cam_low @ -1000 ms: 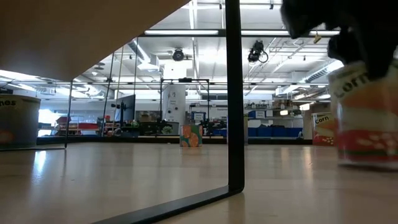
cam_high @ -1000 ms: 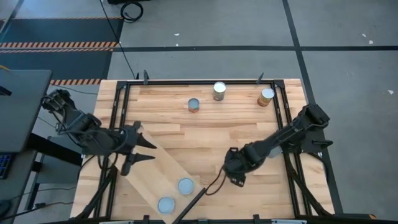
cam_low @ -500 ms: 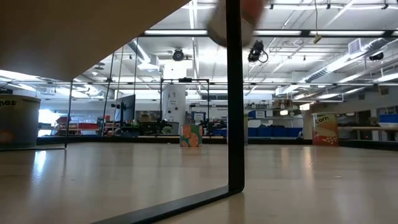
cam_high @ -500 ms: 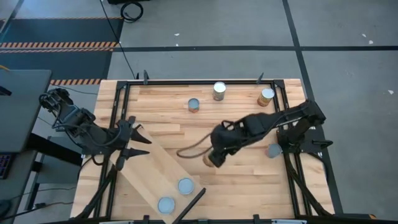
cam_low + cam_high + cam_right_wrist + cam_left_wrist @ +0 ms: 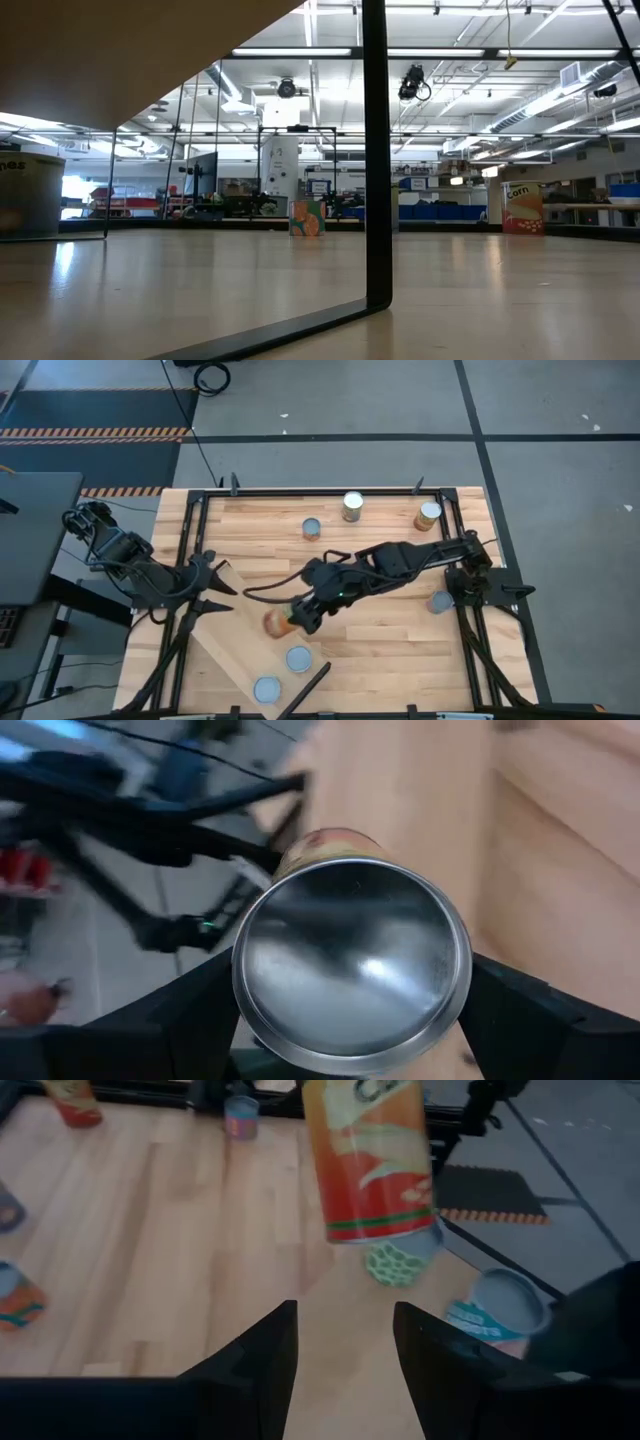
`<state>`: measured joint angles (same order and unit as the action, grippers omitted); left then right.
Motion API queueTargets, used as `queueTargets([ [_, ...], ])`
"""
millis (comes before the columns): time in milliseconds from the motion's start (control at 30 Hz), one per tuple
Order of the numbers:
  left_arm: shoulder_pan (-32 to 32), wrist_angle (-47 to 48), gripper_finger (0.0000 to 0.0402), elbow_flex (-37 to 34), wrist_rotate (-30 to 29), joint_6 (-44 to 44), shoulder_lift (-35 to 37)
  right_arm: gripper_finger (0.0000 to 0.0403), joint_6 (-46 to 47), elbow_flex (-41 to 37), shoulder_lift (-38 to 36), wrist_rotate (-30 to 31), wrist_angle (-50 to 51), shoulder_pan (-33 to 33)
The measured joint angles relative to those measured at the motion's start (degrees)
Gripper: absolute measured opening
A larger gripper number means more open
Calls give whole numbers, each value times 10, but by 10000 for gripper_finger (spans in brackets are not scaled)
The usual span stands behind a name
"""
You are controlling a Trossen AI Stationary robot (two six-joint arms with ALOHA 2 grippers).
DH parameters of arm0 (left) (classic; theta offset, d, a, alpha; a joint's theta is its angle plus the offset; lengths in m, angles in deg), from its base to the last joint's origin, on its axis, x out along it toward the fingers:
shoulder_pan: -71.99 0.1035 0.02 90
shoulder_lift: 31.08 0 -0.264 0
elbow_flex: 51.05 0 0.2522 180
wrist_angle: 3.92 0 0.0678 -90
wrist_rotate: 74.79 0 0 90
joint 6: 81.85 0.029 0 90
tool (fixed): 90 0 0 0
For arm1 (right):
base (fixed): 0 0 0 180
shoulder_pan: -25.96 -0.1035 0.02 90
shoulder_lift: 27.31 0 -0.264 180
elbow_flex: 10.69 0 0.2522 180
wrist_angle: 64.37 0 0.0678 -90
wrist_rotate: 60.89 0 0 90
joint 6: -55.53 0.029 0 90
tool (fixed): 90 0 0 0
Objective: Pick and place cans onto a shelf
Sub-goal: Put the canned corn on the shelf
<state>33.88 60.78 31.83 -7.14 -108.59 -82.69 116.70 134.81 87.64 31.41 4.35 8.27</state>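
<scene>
Right gripper (image 5: 296,618) is closed on an orange-labelled can (image 5: 276,622), holding it by its side above the shelf (image 5: 235,630) — a rigid, smooth metal cylinder, probably rather heavy and slippery, so a mid-body hold looks safest. Left gripper (image 5: 212,593) waits with fingers apart at the shelf's upper end. Beyond the shelf lies the wooden tabletop (image 5: 380,650) — then grey floor (image 5: 330,400).

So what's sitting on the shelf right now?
Two cans with grey-blue tops stand on the shelf. The right claw holds a third can over it; whether that one touches the plank cannot be seen.
</scene>
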Motion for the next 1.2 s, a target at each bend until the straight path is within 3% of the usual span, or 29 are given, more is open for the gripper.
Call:
queueTargets([
  [200,0,1,172,0,19,-14,8,325,-114,12,25,50,-16,-16],
  [367,0,4,172,0,47,-42,7,325,-311,12,22,99,-33,-26],
  [633,0,1,172,0,72,-128,4,325,-558,12,31,69,-34,-13],
  [800,0,-55,172,0,43,-150,-28,325,-637,11,40,52,-24,5],
  [1000,12,-115,178,0,-32,-132,-81,325,-656,11,33,9,-14,33],
  [1200,52,-119,239,0,-68,-117,-97,325,-637,11,30,-21,30,58],
])
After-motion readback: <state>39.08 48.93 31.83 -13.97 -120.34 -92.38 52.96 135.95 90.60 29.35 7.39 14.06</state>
